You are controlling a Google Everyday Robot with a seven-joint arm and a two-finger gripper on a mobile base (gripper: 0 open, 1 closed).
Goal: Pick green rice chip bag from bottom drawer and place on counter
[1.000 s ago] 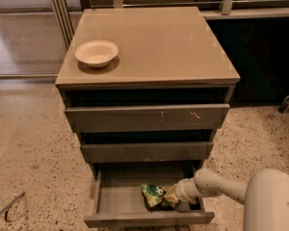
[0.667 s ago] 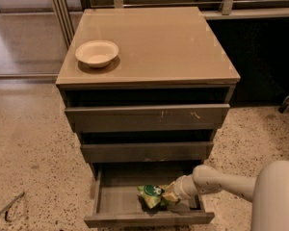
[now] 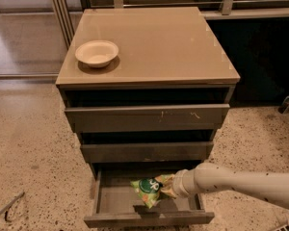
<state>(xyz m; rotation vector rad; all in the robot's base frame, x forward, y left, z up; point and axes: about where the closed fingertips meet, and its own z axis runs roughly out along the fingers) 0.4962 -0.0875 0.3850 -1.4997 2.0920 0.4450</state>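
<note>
The green rice chip bag (image 3: 147,190) hangs tilted inside the open bottom drawer (image 3: 149,219), with its dark round logo facing up. My gripper (image 3: 166,186) reaches into the drawer from the right at the end of the white arm (image 3: 241,182). It is shut on the bag's right edge and holds it a little above the grey drawer floor. The tan counter (image 3: 154,42) is the cabinet top above.
A cream bowl (image 3: 97,53) stands on the counter's left front part. The two taller drawers (image 3: 147,117) above are pulled out slightly and overhang the bottom drawer. A thin metal object (image 3: 7,207) lies on the speckled floor at lower left.
The gripper and the bag have moved to the left together inside the drawer. The bag now sits higher and more tilted.
</note>
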